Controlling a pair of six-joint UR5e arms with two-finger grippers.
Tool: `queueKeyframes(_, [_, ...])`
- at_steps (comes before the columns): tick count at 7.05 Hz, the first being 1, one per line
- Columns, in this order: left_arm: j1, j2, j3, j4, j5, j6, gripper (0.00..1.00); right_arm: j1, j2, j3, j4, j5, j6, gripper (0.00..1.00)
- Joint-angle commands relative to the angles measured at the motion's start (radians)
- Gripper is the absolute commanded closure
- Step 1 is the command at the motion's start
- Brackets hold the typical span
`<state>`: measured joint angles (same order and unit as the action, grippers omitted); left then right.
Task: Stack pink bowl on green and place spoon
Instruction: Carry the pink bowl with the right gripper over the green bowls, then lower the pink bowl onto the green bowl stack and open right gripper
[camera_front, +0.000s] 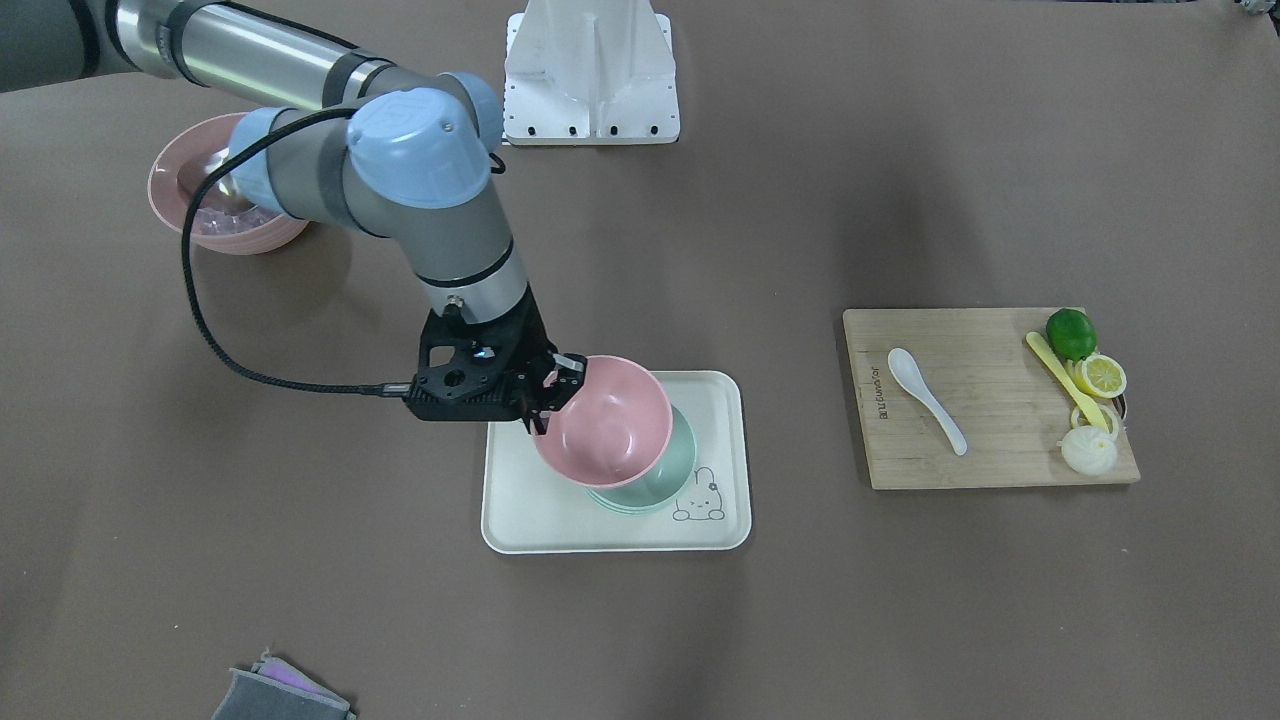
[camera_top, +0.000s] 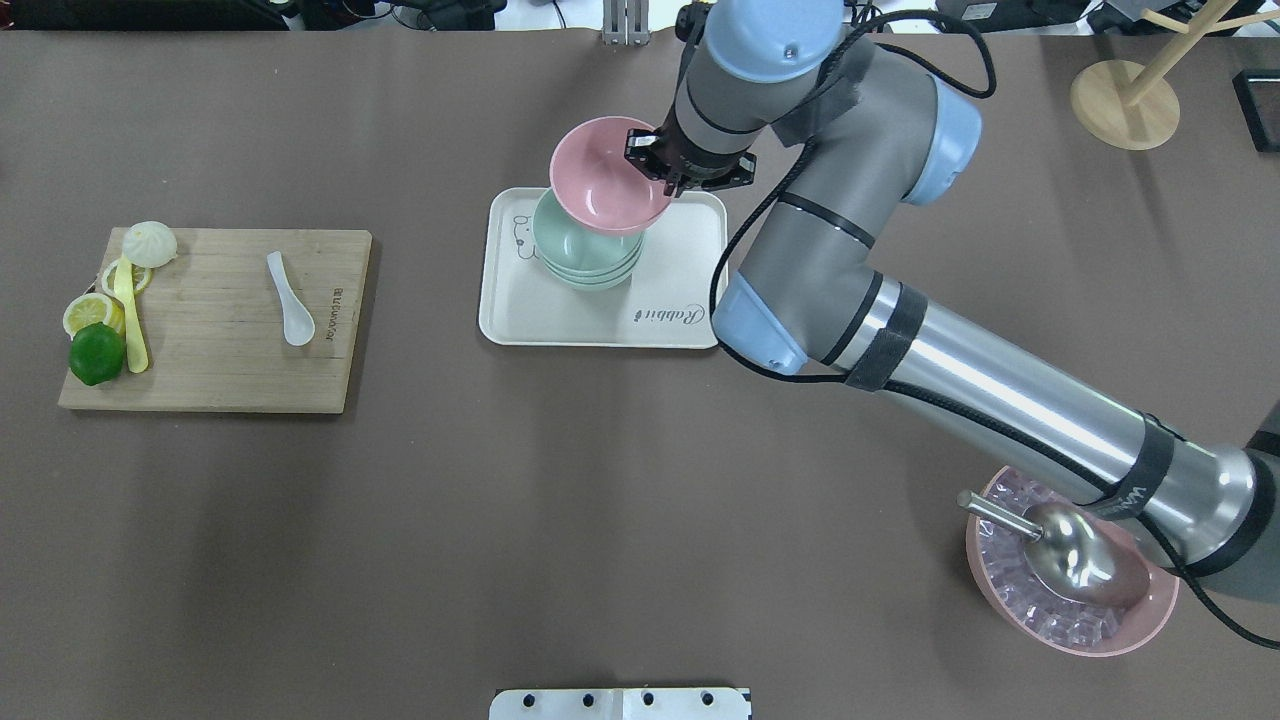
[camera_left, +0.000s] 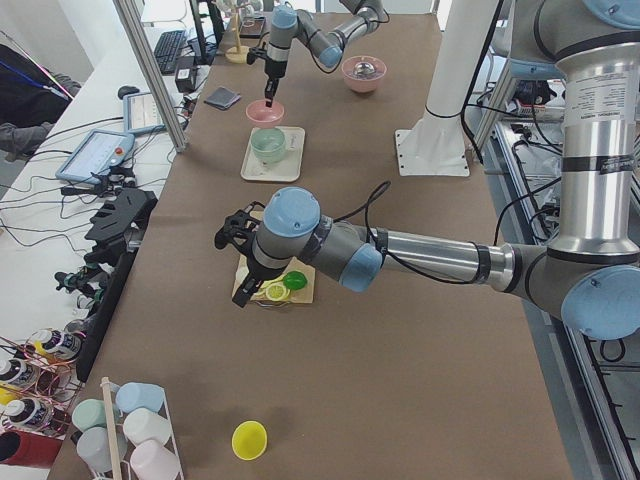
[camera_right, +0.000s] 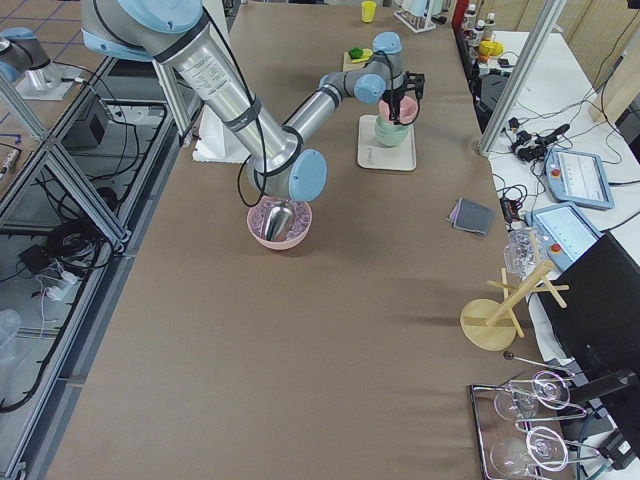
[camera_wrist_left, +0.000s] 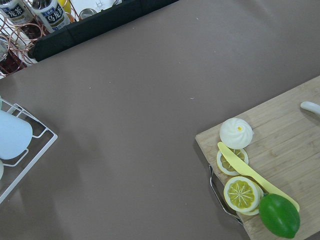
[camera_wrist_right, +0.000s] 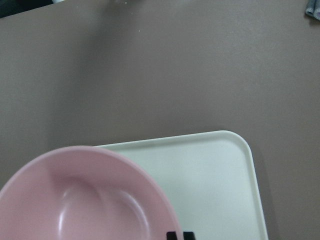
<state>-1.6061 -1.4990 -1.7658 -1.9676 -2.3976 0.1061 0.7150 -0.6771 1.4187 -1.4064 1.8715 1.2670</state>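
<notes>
Brown bench (camera_front: 300, 560), white tray (camera_front: 520, 515) at centre; pink bowl (camera_front: 610, 420) is held tilted just above the green bowl (camera_front: 680, 465), its rim pinched by the right pincer (camera_front: 552, 395), likely for lowering in to nest. The spoon (camera_front: 925, 398) lies untouched on the cutting board (camera_front: 1000, 450) at the robot's left; left pincer (camera_left: 230, 240) hangs just off that board's far end, spread or pressed together cannot be told.

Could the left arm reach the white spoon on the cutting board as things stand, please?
Probably yes: the spoon lies alone on bare board, though the left claw hovers off the board's far end with the lemon slices, knife and lime between.
</notes>
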Motion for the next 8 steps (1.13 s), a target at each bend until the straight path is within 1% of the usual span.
queueKeyframes(1, [0.000, 0.011, 0.002, -0.014, 0.000, 0.000, 0.01, -0.051, 0.065, -0.087, -0.016, -0.057, 0.026, 1.00])
queueKeyframes(5, [0.000, 0.036, 0.006, -0.048, 0.000, 0.000, 0.01, -0.049, 0.065, -0.128, -0.010, -0.064, 0.008, 1.00])
queueKeyframes(8, [0.000, 0.036, 0.006, -0.048, 0.000, -0.002, 0.01, -0.049, 0.062, -0.133, -0.006, -0.064, -0.023, 1.00])
